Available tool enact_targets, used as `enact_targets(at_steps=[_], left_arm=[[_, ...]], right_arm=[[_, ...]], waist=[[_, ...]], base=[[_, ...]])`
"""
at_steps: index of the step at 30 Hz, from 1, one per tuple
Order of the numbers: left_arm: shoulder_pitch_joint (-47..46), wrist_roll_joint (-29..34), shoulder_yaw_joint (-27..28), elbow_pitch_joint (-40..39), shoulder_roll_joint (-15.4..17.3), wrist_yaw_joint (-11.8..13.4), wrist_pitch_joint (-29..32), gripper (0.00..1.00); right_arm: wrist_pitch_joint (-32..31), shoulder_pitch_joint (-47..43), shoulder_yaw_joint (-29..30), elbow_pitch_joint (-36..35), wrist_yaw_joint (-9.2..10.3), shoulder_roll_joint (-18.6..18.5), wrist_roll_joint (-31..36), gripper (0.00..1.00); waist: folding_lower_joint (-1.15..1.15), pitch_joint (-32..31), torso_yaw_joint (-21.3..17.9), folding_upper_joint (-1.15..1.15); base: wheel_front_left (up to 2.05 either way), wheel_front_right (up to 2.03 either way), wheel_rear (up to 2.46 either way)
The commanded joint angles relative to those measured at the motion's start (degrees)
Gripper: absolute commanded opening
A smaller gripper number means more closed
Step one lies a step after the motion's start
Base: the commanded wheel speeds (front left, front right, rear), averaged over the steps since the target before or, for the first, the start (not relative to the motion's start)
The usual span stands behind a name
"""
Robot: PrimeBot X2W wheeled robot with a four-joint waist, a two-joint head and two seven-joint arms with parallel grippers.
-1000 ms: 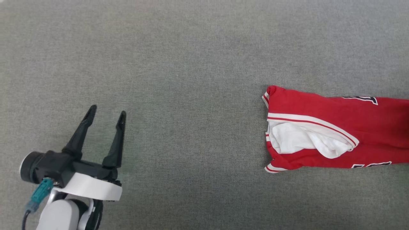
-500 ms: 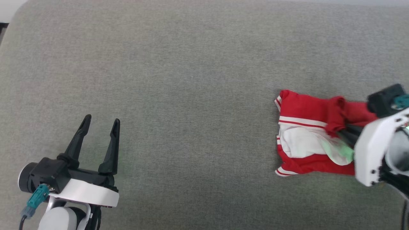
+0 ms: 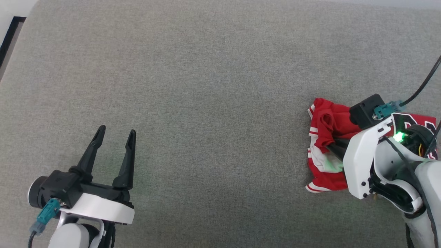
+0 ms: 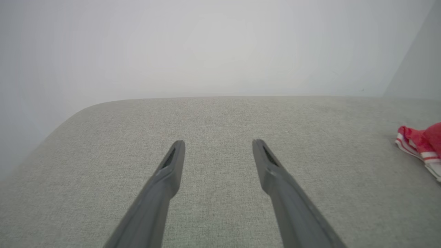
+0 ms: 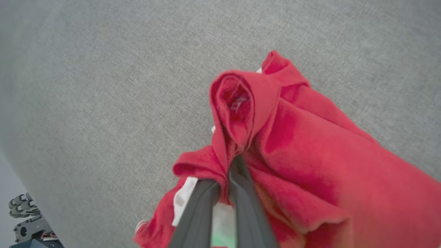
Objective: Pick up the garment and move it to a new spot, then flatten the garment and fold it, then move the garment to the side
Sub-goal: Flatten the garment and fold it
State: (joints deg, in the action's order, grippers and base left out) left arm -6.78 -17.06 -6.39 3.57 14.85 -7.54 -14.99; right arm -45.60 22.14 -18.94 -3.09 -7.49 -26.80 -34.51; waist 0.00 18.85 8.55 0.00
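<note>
The garment lies bunched on the grey fabric surface, over on the robot's right. The right gripper has its jaws pinched on one red fold. It's a thin bite and could slip on lifting. The left gripper has its jaws wide and empty.

Looked most like a bare test room or lab. Showed a wide grey fabric-covered surface with a rounded far-left corner, a plain pale wall right behind, and grey machine hardware past one edge.
</note>
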Motion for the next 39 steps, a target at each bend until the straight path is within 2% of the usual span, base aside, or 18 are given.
enact_targets(at_steps=[1,2,3,4,5,6,13,18,22,25,30,34,39], left_arm=[[-0.47,-0.31,-0.13,0.28,0.01,0.16,-0.25,1.0],[-0.43,-0.53,-0.11,0.42,-0.05,0.16,-0.25,1.0],[-0.34,-0.93,0.14,0.5,-0.31,0.16,-0.25,1.0],[-0.32,-1.19,0.31,0.5,-0.43,0.16,-0.25,1.0],[-0.21,-1.35,0.46,0.58,-0.39,0.16,-0.25,1.0],[-0.04,-1.47,0.59,0.67,-0.29,0.16,-0.25,1.0],[1.45,-1.92,1.16,1.41,0.51,0.16,-0.25,1.0],[2.19,-2.5,1.09,1.6,0.34,0.16,-0.26,1.0],[2.54,-2.68,0.58,2.52,0.22,0.16,-0.25,1.0],[2.35,-3.37,-0.09,4.35,0.31,0.16,-0.26,1.0],[2.38,-4.13,-0.56,6.49,0.3,0.16,-0.25,1.0],[2.54,-4.42,-0.4,7.13,0.03,0.16,-0.25,1.0],[3.44,-4.68,0.3,6.68,0.18,0.16,-0.25,1.0]], right_arm=[[1.18,0.67,-0.58,1.23,0.0,-0.21,0.06,0.0],[1.8,0.63,-0.79,2.04,0.0,-0.29,0.08,0.08],[2.3,0.56,-1.05,2.83,0.0,-0.29,-0.13,0.22],[2.95,0.53,-1.15,3.38,0.0,-0.18,-0.34,0.41],[3.78,0.57,-1.15,3.85,0.0,-0.08,-0.48,0.76],[4.39,0.56,-1.23,4.3,0.0,-0.06,-0.7,1.0],[7.98,0.07,0.66,3.98,0.0,-1.34,-2.96,1.0],[10.92,-0.33,5.69,5.2,0.0,-2.22,-4.78,1.0],[14.21,-0.63,7.45,6.78,0.0,-2.61,-4.52,1.0],[19.12,-1.7,7.28,9.28,0.0,-3.49,-5.18,1.0],[32.19,-2.31,6.66,14.06,0.0,-4.4,-4.43,1.0],[44.54,-3.5,6.15,17.89,0.0,-3.65,-2.4,1.0],[54.79,-5.57,5.78,20.75,0.0,-2.56,0.18,1.0]], waist=[[0.0,-0.14,0.09,0.0],[0.0,-0.25,0.09,0.0],[0.0,-0.42,0.04,0.0],[0.0,-0.63,-0.03,0.0],[0.0,-0.89,-0.14,0.0],[0.0,-1.19,-0.3,0.0],[0.0,-3.75,-1.98,0.0],[0.0,-6.11,-3.52,0.0],[0.0,-7.15,-4.18,0.0],[0.0,-8.11,-4.74,0.0],[0.0,-9.33,-5.65,0.0],[0.0,-10.27,-5.99,0.0],[0.0,-11.53,-6.07,0.0]], base=[[0.0,0.0,0.0],[0.0,0.0,0.0],[0.0,0.0,0.0],[0.0,0.0,0.0],[0.0,0.0,0.0],[0.0,0.0,0.0],[0.0,0.0,0.0],[0.0,0.0,0.0],[0.0,0.0,0.0],[0.0,0.0,0.0],[0.0,0.0,0.0],[0.0,0.0,0.0],[0.0,0.0,0.0]])
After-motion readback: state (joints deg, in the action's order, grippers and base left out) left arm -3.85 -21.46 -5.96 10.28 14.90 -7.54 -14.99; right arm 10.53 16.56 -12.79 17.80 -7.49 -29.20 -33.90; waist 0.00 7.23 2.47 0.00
